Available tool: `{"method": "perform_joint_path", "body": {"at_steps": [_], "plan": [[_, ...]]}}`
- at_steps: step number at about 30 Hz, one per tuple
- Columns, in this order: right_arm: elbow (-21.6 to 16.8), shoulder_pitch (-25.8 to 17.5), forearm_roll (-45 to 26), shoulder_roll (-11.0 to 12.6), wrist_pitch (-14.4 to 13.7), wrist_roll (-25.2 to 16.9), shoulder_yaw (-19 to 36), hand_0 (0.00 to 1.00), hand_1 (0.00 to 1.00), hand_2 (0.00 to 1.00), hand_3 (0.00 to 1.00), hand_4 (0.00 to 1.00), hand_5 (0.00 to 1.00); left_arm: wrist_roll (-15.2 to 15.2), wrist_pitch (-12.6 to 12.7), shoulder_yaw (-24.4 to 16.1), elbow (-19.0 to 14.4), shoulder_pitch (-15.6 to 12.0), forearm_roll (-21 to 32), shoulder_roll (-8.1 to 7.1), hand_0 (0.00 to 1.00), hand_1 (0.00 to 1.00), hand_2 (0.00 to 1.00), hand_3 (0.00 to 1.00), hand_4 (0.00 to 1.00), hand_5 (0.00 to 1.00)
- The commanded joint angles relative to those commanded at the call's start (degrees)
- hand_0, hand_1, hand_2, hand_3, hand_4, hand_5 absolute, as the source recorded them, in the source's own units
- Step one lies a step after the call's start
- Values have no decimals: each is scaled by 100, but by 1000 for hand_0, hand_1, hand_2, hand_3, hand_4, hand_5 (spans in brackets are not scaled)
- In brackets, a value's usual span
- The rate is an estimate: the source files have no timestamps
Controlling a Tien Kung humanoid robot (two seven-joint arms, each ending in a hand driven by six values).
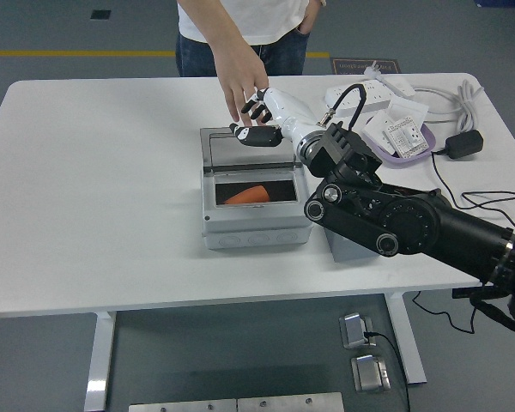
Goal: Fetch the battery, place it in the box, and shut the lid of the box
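The grey box [253,230] stands at the table's middle with its lid [227,150] swung open behind it. An orange battery [247,196] lies inside the box. My right hand [256,123] hovers over the lid's far edge, fingers spread and thumb out, holding nothing. A person's hand [243,90] reaches down from the far side and touches or nearly touches my fingers. My left arm is out of view.
A white power strip [358,96], a purple tray [379,146] of white adapters and a black power brick [463,143] with cables lie at the back right. The person stands at the far edge. My right forearm [395,219] crosses the table right of the box.
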State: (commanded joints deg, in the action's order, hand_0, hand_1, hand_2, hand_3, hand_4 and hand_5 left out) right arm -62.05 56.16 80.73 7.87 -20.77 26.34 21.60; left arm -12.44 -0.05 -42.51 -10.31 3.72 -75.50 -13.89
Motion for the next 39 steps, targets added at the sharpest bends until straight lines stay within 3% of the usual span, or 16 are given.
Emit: {"method": "perform_joint_path", "body": {"at_steps": [9,18,23,39], "plan": [[-422,-61,193,167,175,241,-89,715,611,619,659,687,438,-2,1,-22,0,-9,1,7,637,706,629,596,577,437],[-1143,-91,457,454,621,735,-116,718,608,618,661,681,438,-6,3,-33,0,-29,17,12,637,706,628,597,577,434],[-1386,-140,434,560,729,832,-170,715,604,621,662,678,436,-3,5,-22,0,-33,42,15,637,705,628,597,577,433],[-1703,-330,294,740,917,951,-190,640,589,613,663,676,437,12,2,-9,0,-46,63,24,636,706,628,597,576,430]]}}
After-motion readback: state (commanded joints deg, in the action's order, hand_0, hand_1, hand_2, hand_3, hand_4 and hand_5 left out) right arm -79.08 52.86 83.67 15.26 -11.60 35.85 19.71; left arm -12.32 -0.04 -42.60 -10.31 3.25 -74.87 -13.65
